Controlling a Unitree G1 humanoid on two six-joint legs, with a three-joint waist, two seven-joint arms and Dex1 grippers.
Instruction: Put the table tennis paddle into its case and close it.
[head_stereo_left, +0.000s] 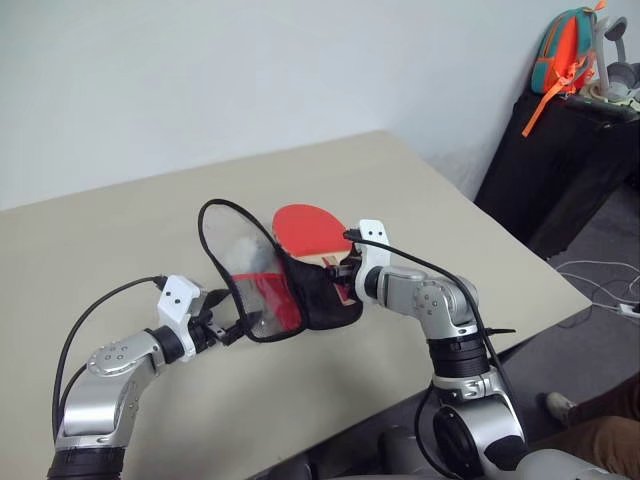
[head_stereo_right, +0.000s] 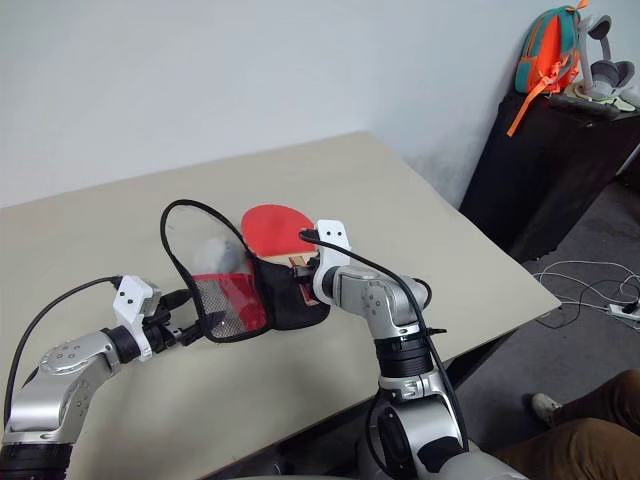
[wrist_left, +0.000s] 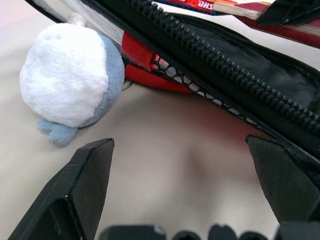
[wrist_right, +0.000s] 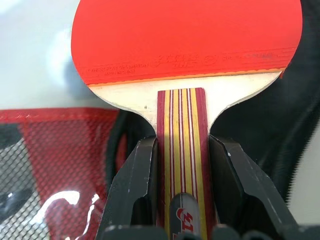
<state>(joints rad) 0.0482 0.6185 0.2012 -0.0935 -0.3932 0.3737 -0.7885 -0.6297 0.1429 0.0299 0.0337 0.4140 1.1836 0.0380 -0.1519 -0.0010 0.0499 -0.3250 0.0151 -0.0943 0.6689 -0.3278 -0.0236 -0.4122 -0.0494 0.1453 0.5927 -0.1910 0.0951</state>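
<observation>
Right gripper (wrist_right: 180, 175) clamped on paddle (head_stereo_left: 308, 228) handle, blade in front of case (head_stereo_left: 262, 285) at frame centre; left gripper (head_stereo_left: 222, 328) fingers spread wide, case grip unclear

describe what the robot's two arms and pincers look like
Both arms are silver-grey metal segments with black ribbed joints. Each wrist carries a small white angular bracket with a black cable looping back along the arm. The left pincer and the right pincer each have two thick, wedge-shaped matte black fingers.
</observation>
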